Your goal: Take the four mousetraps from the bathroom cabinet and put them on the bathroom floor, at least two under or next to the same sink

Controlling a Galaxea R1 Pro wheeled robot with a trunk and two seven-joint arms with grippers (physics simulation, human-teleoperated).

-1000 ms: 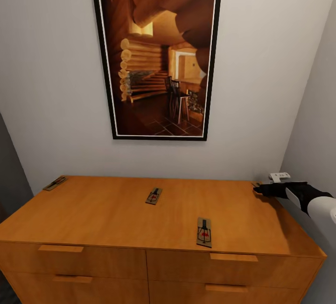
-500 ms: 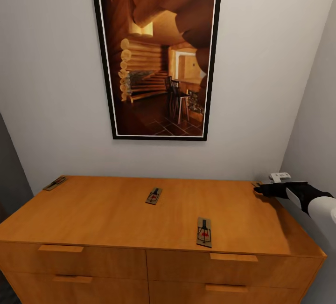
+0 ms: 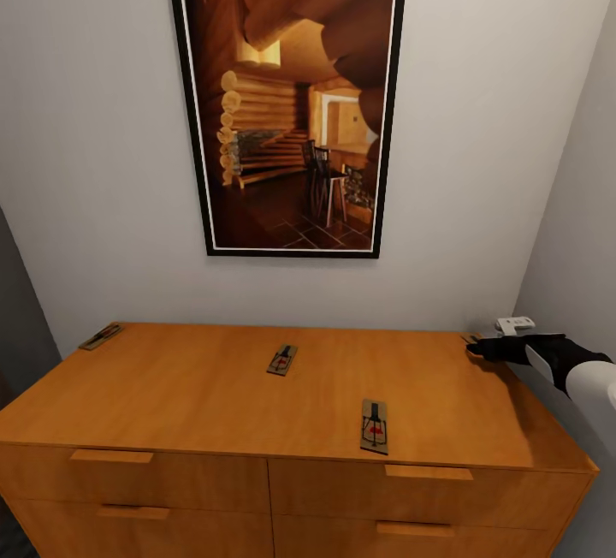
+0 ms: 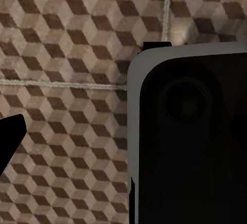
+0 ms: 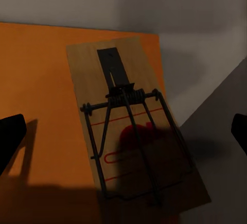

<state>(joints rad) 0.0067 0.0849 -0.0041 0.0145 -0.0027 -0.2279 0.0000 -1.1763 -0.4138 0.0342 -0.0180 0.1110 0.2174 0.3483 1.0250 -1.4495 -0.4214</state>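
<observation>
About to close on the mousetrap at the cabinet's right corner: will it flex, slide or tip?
The mousetrap looks like a rigid flat wooden board, so probably no flex. It seems thin and light, and overhangs the cabinet corner, so a nudge may slide it off. Right gripper jaws straddle it, open.

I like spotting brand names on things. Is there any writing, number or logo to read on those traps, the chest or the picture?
None can be read.
Trap by the right claw: a red mark only, no letters.
Two nearer traps: red marks too small to tell.
Framed picture: a log-cabin room, no words.
Chest: plain wood.
</observation>
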